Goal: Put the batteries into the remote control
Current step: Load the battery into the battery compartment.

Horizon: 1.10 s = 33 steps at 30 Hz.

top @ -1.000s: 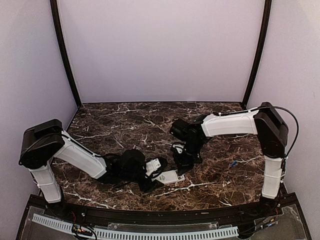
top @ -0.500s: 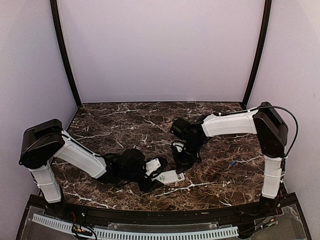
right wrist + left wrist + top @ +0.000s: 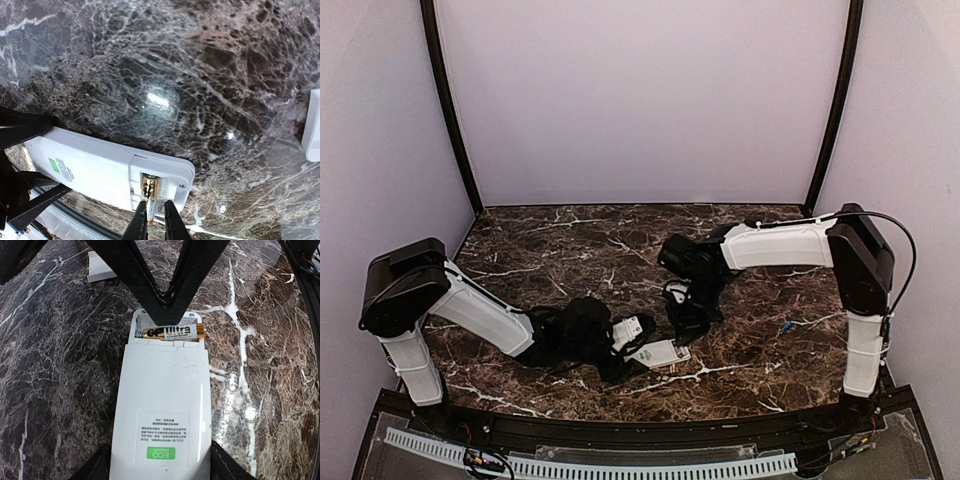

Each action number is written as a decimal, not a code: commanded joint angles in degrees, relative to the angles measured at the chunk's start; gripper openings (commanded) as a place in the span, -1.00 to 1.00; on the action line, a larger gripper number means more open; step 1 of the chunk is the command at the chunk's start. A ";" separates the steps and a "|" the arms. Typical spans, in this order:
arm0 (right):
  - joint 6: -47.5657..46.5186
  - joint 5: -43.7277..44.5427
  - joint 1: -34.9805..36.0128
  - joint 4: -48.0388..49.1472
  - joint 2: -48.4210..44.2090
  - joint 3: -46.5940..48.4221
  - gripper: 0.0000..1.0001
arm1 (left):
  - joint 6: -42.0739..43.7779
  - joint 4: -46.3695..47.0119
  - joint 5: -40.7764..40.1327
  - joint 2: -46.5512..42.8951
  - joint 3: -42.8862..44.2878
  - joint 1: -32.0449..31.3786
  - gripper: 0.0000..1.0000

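Observation:
The white remote control (image 3: 165,405) lies back-up on the marble, and its battery bay at the far end is uncovered. My left gripper (image 3: 160,467) is shut on its near end, one finger on each long side. A gold and white battery (image 3: 172,332) lies crosswise in the bay. My right gripper (image 3: 155,212) hangs over the bay, its thin fingertips a narrow gap apart, the left one touching the battery (image 3: 150,187). In the top view both grippers meet at the remote control (image 3: 660,353). A second battery with blue on it (image 3: 786,326) lies apart, on the right.
A small flat white plate (image 3: 100,271) rests on the marble just beyond the remote's far end and shows at the edge of the right wrist view (image 3: 313,125). The table's near edge (image 3: 620,420) runs close in front of the remote.
The right gripper's fingertips have parted slightly over the battery bay. The right arm has shifted a little; the left arm and the remote stay put.

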 commanded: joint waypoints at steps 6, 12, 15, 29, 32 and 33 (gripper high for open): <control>0.65 -0.87 -0.07 -1.98 -3.24 -1.87 -0.70 | -1.12 -6.86 0.19 2.27 -0.48 0.44 0.23; 2.28 -3.25 0.08 0.92 -3.98 -4.85 -0.69 | -1.24 -6.87 0.19 2.27 -0.52 0.44 0.23; 2.69 -3.97 0.30 1.98 -3.98 -5.58 -0.66 | -1.16 -6.87 0.32 2.27 -0.52 0.44 0.23; 2.44 -1.33 0.43 -0.86 -5.61 -4.06 -0.63 | -1.12 -7.13 0.46 2.45 -0.35 0.44 0.24; 3.55 -1.32 0.31 0.22 -6.41 -3.99 -0.64 | -1.14 -7.14 0.53 2.44 -0.35 0.44 0.24; 4.19 -1.49 0.28 1.01 -6.54 -4.24 -0.64 | -1.16 -7.14 0.53 2.45 -0.35 0.44 0.24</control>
